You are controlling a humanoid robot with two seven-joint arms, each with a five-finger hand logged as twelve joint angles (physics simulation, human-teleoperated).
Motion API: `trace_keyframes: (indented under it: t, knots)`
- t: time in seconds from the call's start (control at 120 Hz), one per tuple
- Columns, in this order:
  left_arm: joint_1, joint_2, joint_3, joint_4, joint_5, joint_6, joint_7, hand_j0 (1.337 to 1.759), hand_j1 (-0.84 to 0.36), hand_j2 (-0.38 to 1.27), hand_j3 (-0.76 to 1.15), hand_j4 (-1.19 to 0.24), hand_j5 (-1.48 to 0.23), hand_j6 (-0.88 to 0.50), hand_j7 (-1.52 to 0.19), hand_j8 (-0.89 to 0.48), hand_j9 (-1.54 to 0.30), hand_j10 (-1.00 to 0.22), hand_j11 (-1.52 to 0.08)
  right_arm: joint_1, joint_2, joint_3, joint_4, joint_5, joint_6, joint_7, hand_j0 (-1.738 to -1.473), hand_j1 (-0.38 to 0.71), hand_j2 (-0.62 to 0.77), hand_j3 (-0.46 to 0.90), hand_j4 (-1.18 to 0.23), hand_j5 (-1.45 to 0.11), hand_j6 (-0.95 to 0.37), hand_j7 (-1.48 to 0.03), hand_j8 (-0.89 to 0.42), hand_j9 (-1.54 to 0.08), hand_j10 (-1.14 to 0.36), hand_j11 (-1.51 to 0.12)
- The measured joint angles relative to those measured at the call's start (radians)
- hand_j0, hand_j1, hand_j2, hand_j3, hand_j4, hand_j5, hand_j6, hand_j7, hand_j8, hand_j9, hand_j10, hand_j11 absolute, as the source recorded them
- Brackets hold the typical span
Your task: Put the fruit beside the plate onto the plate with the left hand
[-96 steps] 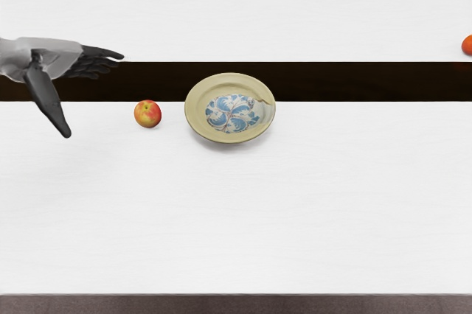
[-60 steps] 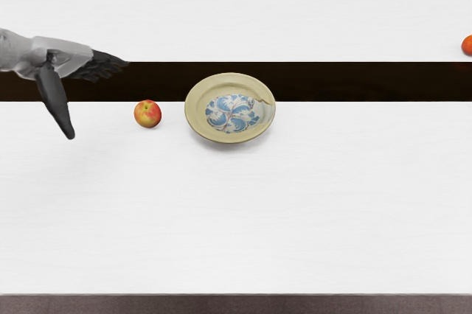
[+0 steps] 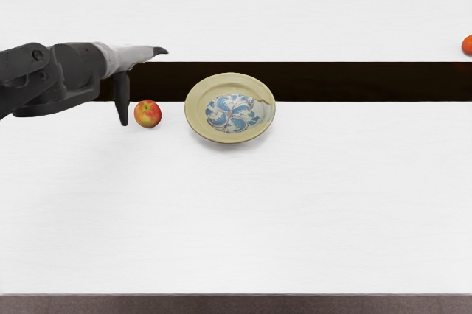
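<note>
Your left hand (image 3: 127,60) was open and held nothing: fingers stretched rightward, thumb (image 3: 122,106) hanging down. The apple (image 3: 147,113) lay on the table (image 3: 236,203) just right of the thumb tip, below the fingers, a thin gap between them. The plate (image 3: 198,119) sat farther right, beyond the apple.

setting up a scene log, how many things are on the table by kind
plate: 1
fruit: 2 (red-yellow fruit just left of the plate, orange-red fruit cut off by the right edge)
total: 3
</note>
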Motion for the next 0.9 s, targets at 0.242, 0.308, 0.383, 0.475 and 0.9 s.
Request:
trace_keyframes:
  t: [0.242,0.308,0.383,0.475,0.9]
  knots:
    - [0.035,-0.058,0.042,0.027,0.126,0.031,0.001,1.658,0.30,0.01,0.00,-0.05,-0.06,-0.05,-0.06,-0.05,-0.06,-0.05,-0.06,-0.001,0.000,0.000,0.000,0.000,0.000,0.000,-1.658,-0.35,0.00,0.00,0.00,0.00,0.00,0.00,0.00,0.00,0.00,0.00]
    - [0.032,-0.093,0.072,0.055,0.134,0.033,0.001,1.658,0.28,0.01,0.00,-0.06,-0.08,-0.07,-0.08,-0.06,-0.08,-0.06,-0.08,-0.001,0.000,0.000,0.000,0.000,0.000,0.000,-1.658,-0.35,0.00,0.00,0.00,0.00,0.00,0.00,0.00,0.00,0.00,0.00]
    - [0.033,-0.096,0.092,0.073,0.139,0.034,0.001,1.658,0.24,0.02,0.00,-0.10,-0.12,-0.10,-0.12,-0.10,-0.12,-0.10,-0.12,-0.001,0.000,0.000,0.000,0.000,0.000,0.000,-1.658,-0.35,0.00,0.00,0.00,0.00,0.00,0.00,0.00,0.00,0.00,0.00]
    - [0.032,-0.105,0.107,0.092,0.142,0.034,0.001,1.658,0.18,0.03,0.00,-0.15,-0.18,-0.15,-0.18,-0.15,-0.18,-0.14,-0.18,-0.001,0.000,0.000,0.000,0.000,0.000,0.000,-1.658,-0.35,0.00,0.00,0.00,0.00,0.00,0.00,0.00,0.00,0.00,0.00]
    - [0.035,-0.188,0.131,0.235,0.143,0.034,0.001,1.658,0.03,0.06,0.00,-0.27,-0.35,-0.27,-0.35,-0.27,-0.35,-0.27,-0.35,-0.001,0.000,0.000,0.000,0.000,0.000,0.000,-1.658,-0.35,0.00,0.00,0.00,0.00,0.00,0.00,0.00,0.00,0.00,0.00]
